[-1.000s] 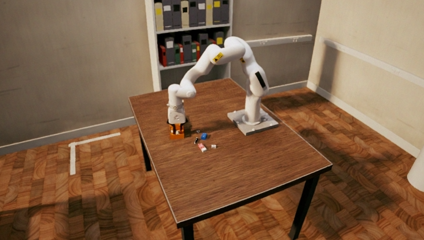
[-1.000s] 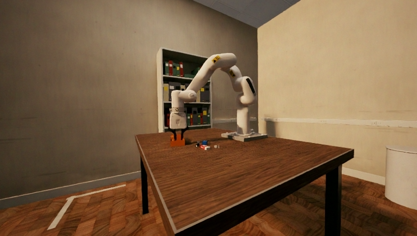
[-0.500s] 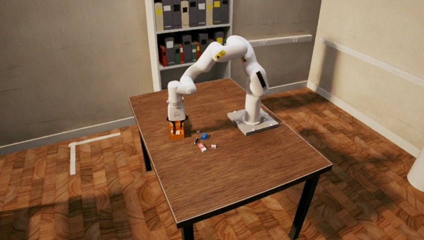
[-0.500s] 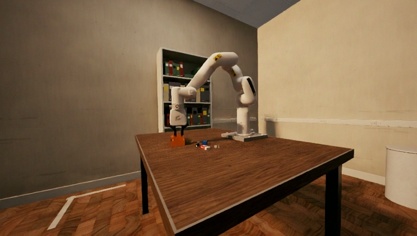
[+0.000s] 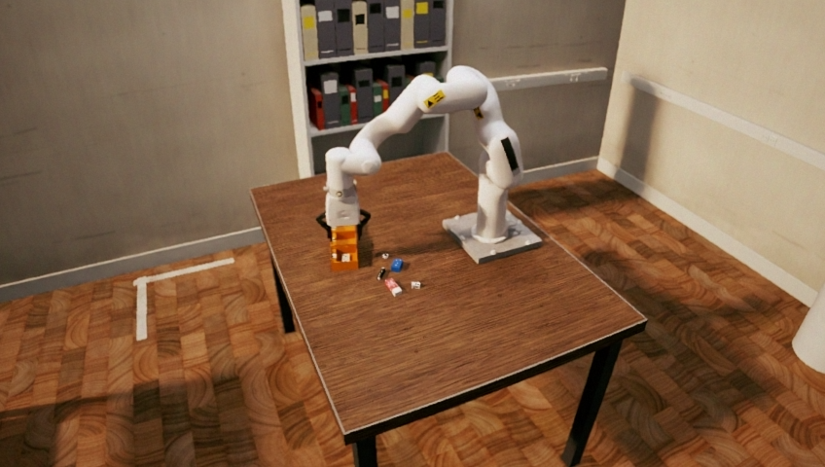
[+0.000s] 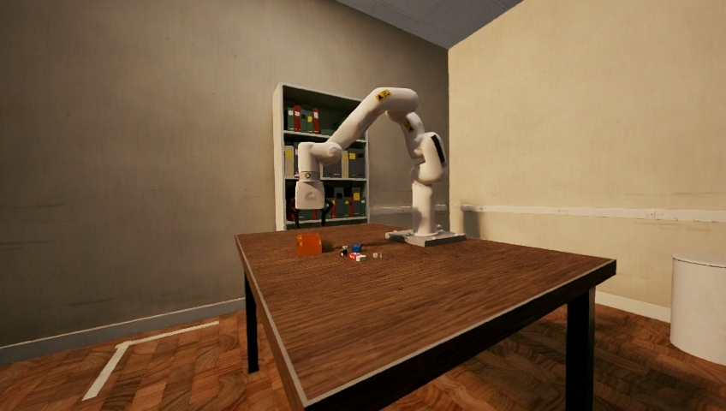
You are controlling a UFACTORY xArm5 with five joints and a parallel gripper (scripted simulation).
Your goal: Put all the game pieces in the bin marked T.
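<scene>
While the gripper (image 5: 342, 224) hangs wide open and holds nothing above the orange bin (image 5: 344, 249), go slow. 5 small things (image 5: 397, 275) lie on the table (image 5: 463, 324) beside the bin. Pick only a game piece; I cannot tell which.

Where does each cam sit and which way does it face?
Top: high off the table's front-left corner, looking down at the whole table and bookshelf; shows the full arm from base plate to the gripper, jaws open above the orange bin.
Exterior: low, near tabletop height off the near end, looking along the table toward the bookshelf; shows the arm side-on, gripper hanging above the bin.
Shared: arm, bin, small pieces near the blue one, bookshelf.
</scene>
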